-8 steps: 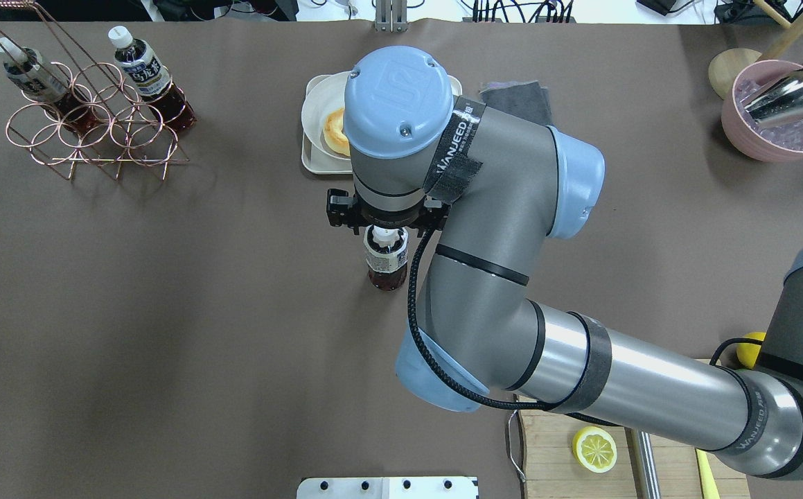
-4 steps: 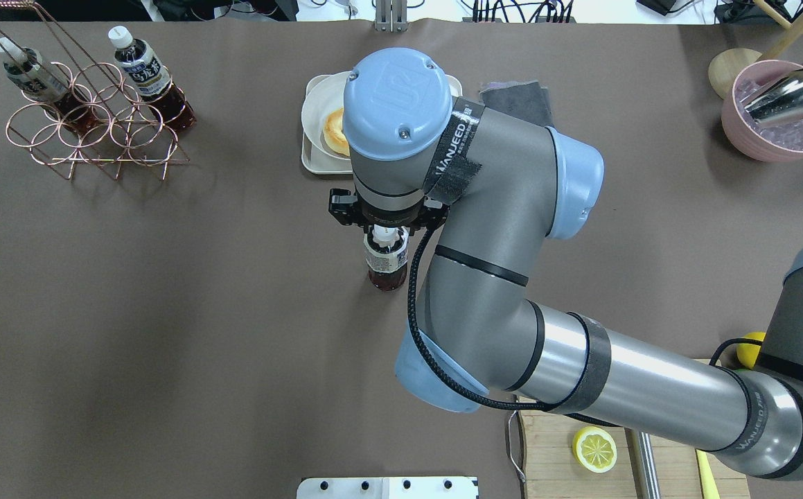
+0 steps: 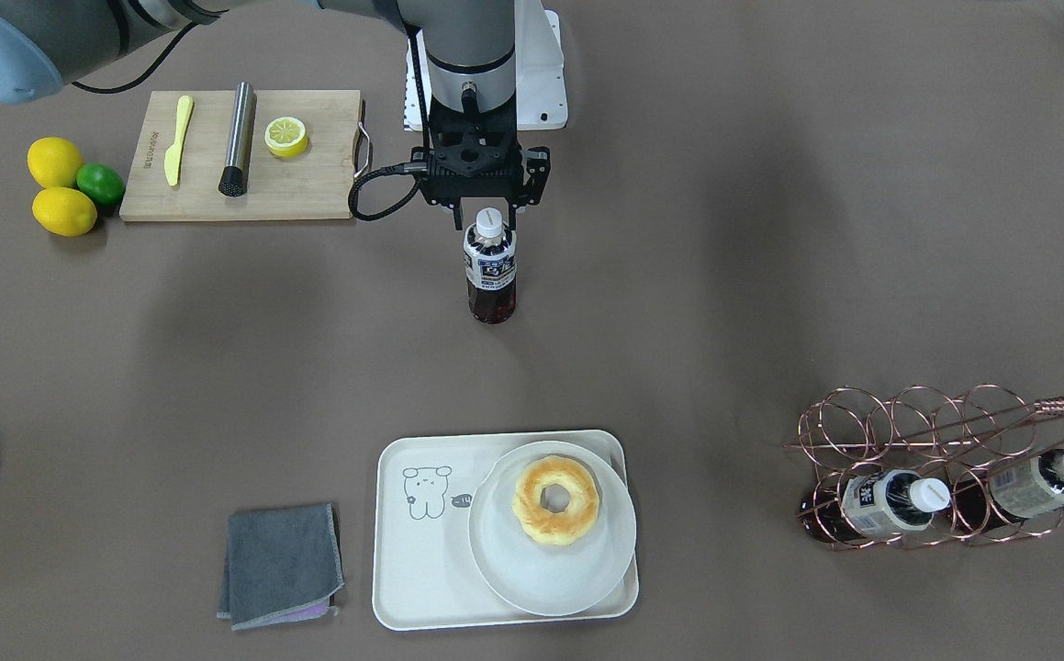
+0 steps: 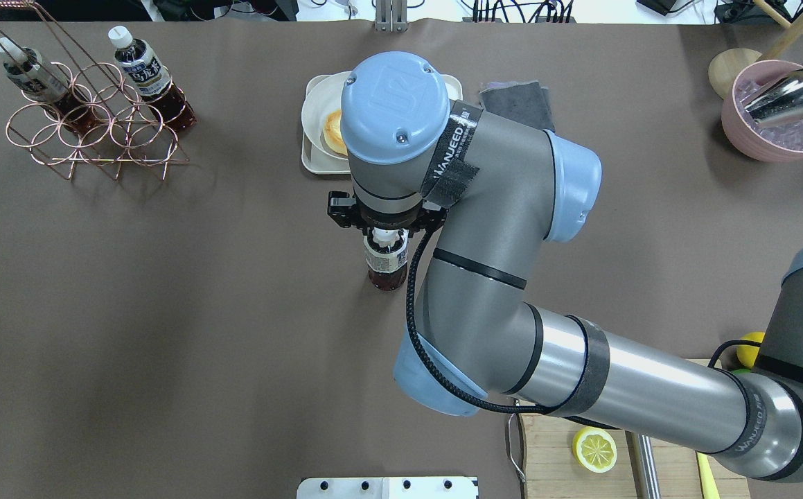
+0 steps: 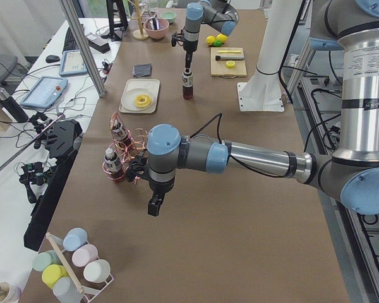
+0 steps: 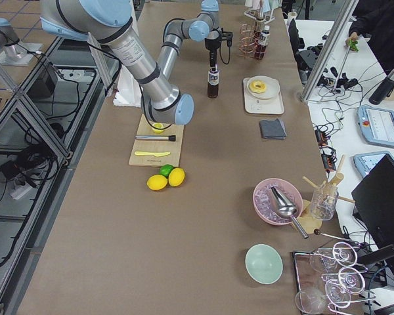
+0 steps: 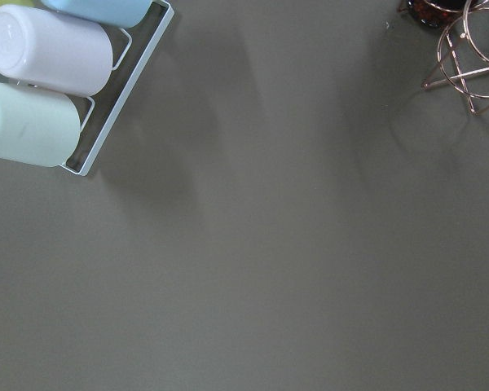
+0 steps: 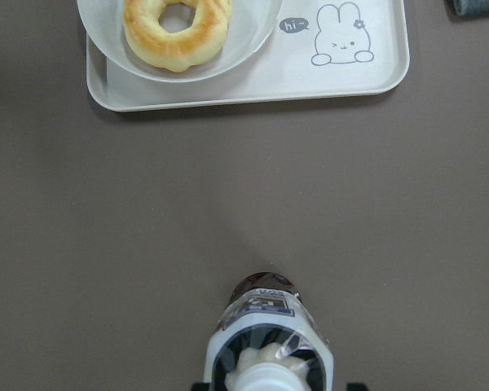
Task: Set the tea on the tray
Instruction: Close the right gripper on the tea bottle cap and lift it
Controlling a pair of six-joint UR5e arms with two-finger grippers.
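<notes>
Counting outward from the middle, found one tea upright on the bare brown table, white cap on, well apart from the one tray and not on it. Saw the right gripper straight above the bottle, jaws spread to either side of the cap with a gap on each side, pinching nothing.

On the tray, noted one round white plate carrying one ring doughnut, with the small line drawing uncovered beside it. Just beside the tray, one folded grey cloth.

Farther off, counted one copper wire rack holding two more bottles of the same dark drink. Toward the robot's base, one wooden cutting board bearing one lemon half, one yellow knife and one metal cylinder. Next to the board, two whole lemons and one lime, all touching.

Spotted the left gripper only in the side view, hanging over the table near the rack; could not tell whether spread or pressed together. From its wrist camera, four pastel cups lying side by side.
</notes>
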